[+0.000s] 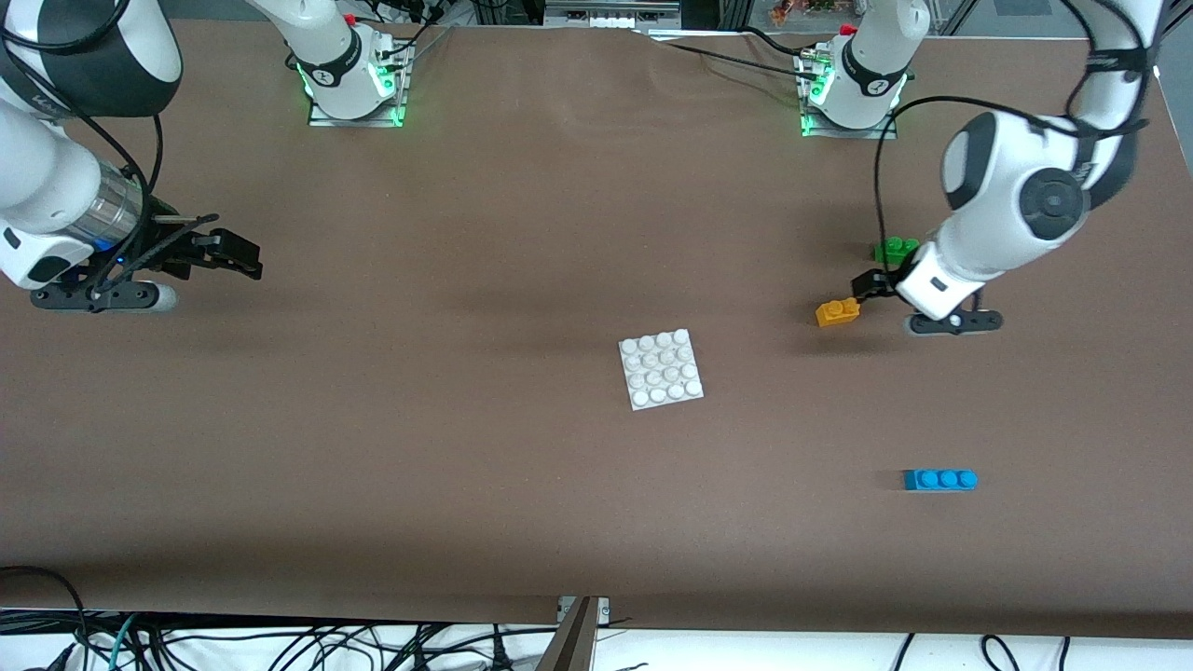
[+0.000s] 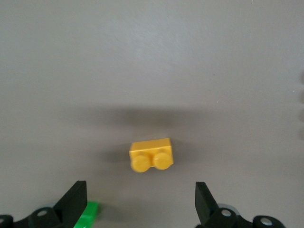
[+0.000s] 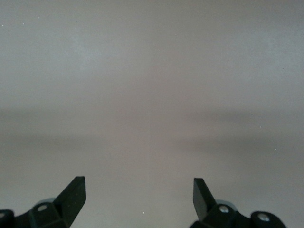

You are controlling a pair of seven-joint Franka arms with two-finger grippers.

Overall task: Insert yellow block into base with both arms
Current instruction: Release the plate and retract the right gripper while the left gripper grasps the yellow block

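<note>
The left gripper (image 1: 871, 282) hovers over the yellow block (image 1: 837, 312), fingers (image 2: 73, 199) spread wide and empty. The block lies flat on the table (image 1: 466, 466), toward the left arm's end, apart from the white base (image 1: 661, 369). A clean pick calls for centring over the block's short sides before descending. The right gripper (image 1: 228, 253) waits, fingers apart.
</note>
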